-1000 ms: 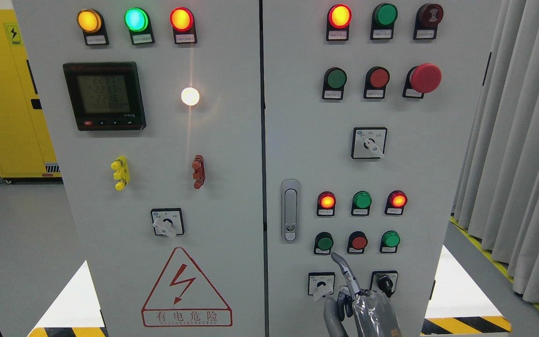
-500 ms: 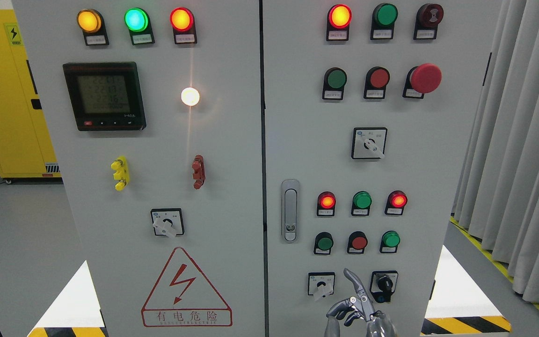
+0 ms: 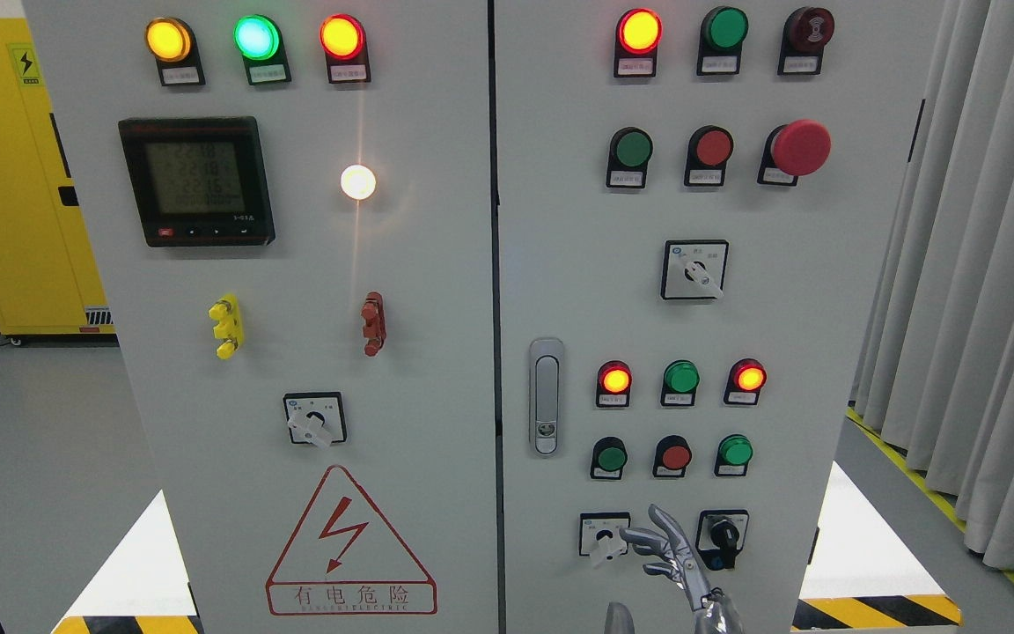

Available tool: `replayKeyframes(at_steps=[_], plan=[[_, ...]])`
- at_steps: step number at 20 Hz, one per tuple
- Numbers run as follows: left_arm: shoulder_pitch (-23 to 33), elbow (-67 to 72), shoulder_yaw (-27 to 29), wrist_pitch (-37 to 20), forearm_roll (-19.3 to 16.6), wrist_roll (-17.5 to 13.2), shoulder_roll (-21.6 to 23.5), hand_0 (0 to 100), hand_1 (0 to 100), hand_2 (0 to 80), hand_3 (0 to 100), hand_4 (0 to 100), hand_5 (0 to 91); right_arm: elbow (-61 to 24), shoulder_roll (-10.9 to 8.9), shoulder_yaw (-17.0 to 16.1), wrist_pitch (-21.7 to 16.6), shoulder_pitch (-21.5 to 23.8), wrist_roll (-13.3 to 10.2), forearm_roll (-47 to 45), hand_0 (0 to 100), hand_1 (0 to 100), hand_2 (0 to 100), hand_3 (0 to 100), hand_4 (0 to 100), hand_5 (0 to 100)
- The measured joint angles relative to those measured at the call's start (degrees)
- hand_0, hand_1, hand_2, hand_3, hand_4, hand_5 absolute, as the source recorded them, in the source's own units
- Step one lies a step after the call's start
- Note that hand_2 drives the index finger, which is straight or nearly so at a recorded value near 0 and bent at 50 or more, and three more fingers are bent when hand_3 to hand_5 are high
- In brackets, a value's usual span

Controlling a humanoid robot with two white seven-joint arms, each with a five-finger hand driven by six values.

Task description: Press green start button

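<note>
The grey control cabinet (image 3: pixel 560 291) fills the head view. On its right door, the lower row holds a green push button (image 3: pixel 610 458), a red push button (image 3: pixel 674 456) and a second green button (image 3: pixel 735 451). Another green push button (image 3: pixel 632 148) sits higher up. My right hand (image 3: pixel 667 553) comes up from the bottom edge, below the lower button row, between two rotary switches. Its fingers (image 3: pixel 661 528) are spread and hold nothing. It touches no button. The left arm is out of view.
Two rotary switches (image 3: pixel 604 534) (image 3: pixel 722 534) flank the hand. Lit red lamps (image 3: pixel 614 379) (image 3: pixel 748 377) and a green lamp (image 3: pixel 680 377) sit above the buttons. A door handle (image 3: pixel 546 396), a red mushroom stop button (image 3: pixel 799 147), a yellow cabinet (image 3: pixel 14 176) and curtains (image 3: pixel 982 264) also show.
My right hand has dropped down and away from the lower left green button. Its single extended finger has given way to spread fingers.
</note>
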Motion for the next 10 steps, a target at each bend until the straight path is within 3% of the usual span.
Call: replayKeyframes(at_steps=[3,10], plan=[[0.00,0.00,0.00,0.00,0.00,0.00,0.00,12,56,0.0,0,0,0.0,-0.34,0.00,0.31,-0.02,0.07,0.20,-0.33,56,61,0,5,9,5],[0.00,0.00,0.00,0.00,0.00,0.00,0.00,12,56,0.0,0,0,0.0,-0.83,0.00,0.95,-0.08,0.15,0.23,-0.87,50,61,0,6,10,5]])
